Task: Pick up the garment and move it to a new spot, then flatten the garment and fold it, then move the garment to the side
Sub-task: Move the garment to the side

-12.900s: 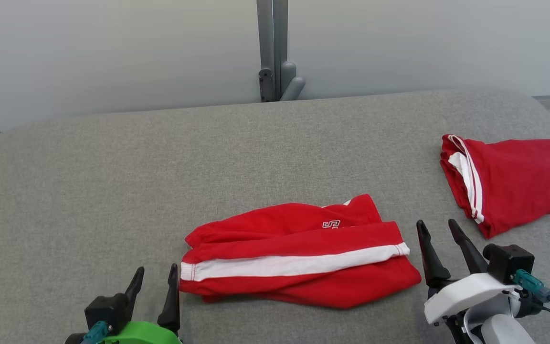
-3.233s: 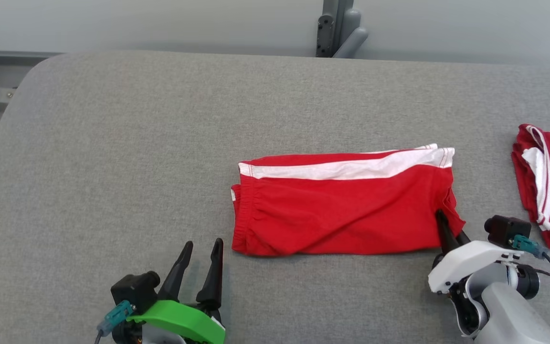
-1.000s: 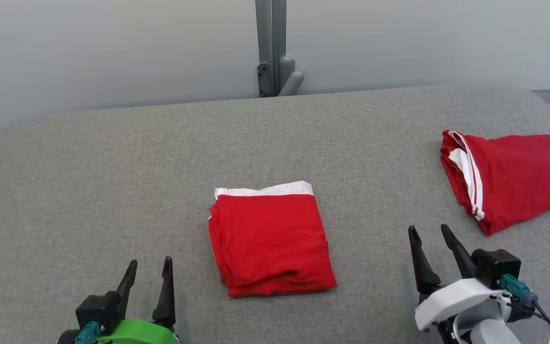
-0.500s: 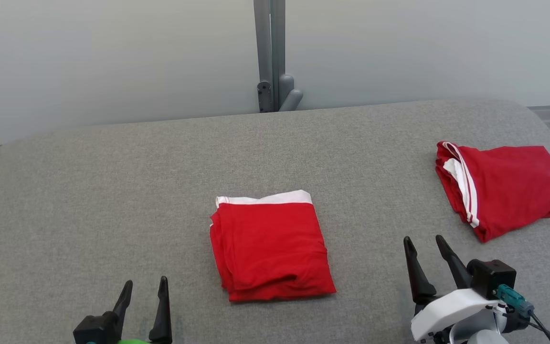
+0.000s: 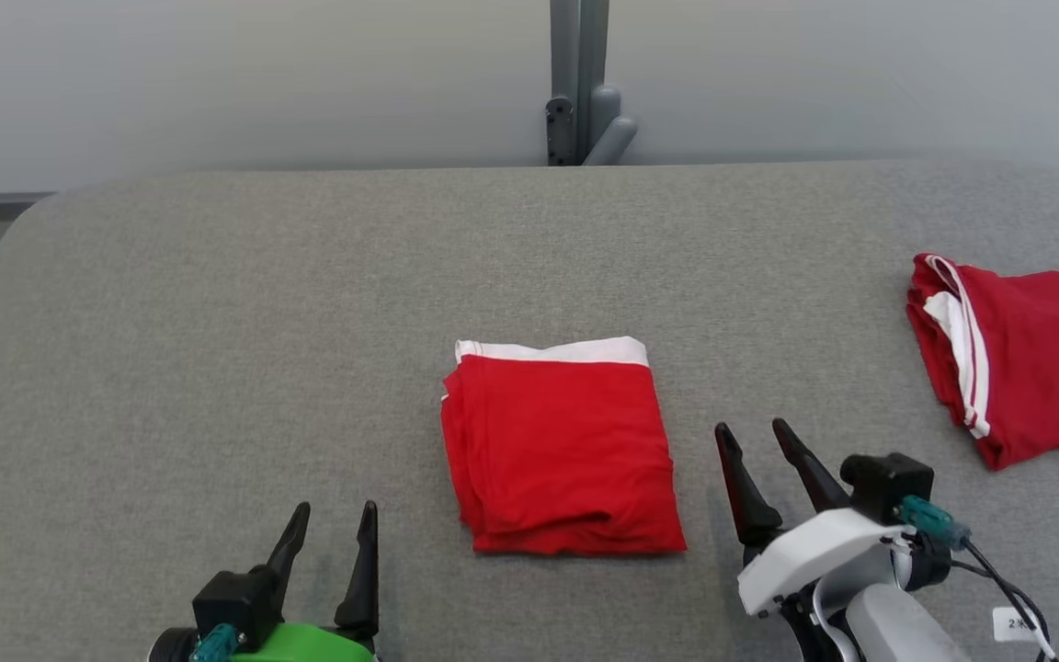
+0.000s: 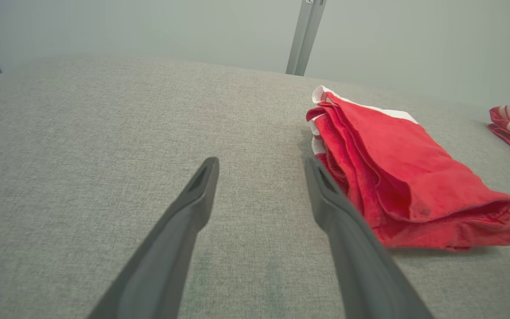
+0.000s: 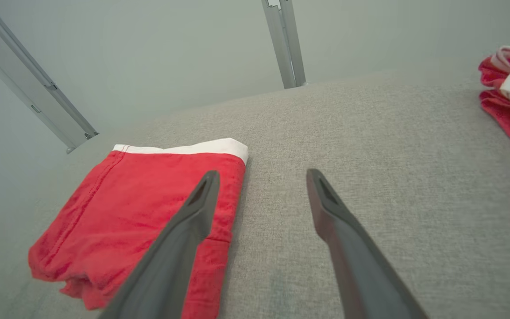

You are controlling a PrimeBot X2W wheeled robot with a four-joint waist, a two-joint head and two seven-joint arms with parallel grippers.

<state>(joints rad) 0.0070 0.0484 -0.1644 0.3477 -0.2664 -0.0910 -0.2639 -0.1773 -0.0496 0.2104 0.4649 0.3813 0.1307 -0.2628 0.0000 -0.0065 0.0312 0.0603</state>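
The garment (image 5: 562, 446) is a red piece with a white band along its far edge, folded into a compact rectangle at the middle of the grey table (image 5: 217, 322). It also lies at the right of the left wrist view as the garment (image 6: 396, 177) and at the left of the right wrist view as the garment (image 7: 140, 208). My left gripper (image 5: 335, 515) stands open near the front edge, left of the fold, holding nothing. On the other side my right gripper (image 5: 752, 434) is open and empty, just right of the fold.
A second red garment with white stripes (image 5: 1017, 354) lies bunched at the table's right edge. A grey post with a bracket (image 5: 580, 92) rises behind the far edge. Bare grey cloth spreads over the left half of the table.
The camera has shifted, so the whole scene sits a little further right and higher. The folded garment lies as before. Both grippers stay open; the right one stands closer to the fold.
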